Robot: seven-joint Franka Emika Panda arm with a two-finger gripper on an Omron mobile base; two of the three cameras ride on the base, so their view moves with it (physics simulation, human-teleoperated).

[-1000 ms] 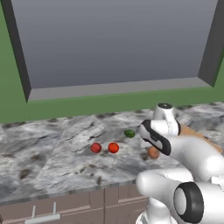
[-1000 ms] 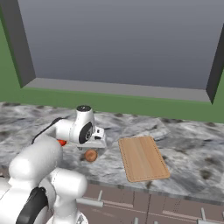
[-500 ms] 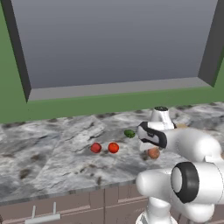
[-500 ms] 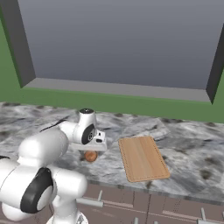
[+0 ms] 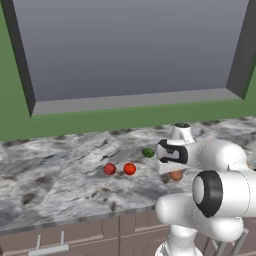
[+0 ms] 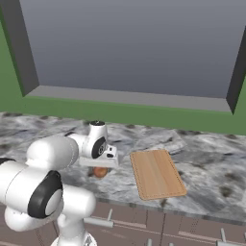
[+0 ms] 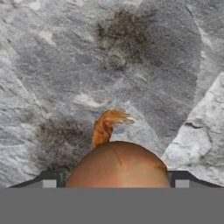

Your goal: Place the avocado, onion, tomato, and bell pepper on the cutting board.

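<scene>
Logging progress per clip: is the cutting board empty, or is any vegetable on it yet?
Empty. The cutting board shows bare wood in the right base view; the onion sits on the counter beside it.

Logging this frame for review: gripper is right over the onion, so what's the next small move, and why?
Probably close on the onion: in the hand view it sits between the two fingertips, which flank it on either side, and the cutting board is still bare.

onion (image 7: 117, 164): dull orange-brown ball with papery tuft, bottom centre of hand view, on counter | avocado (image 5: 148, 152): dark green oval, centre of left base view | tomato (image 5: 130, 169): bright orange-red ball, just right of bell pepper (image 5: 110, 169), deeper red | cutting board (image 6: 156, 173): tan, flat, bare, centre-right of right base view
</scene>
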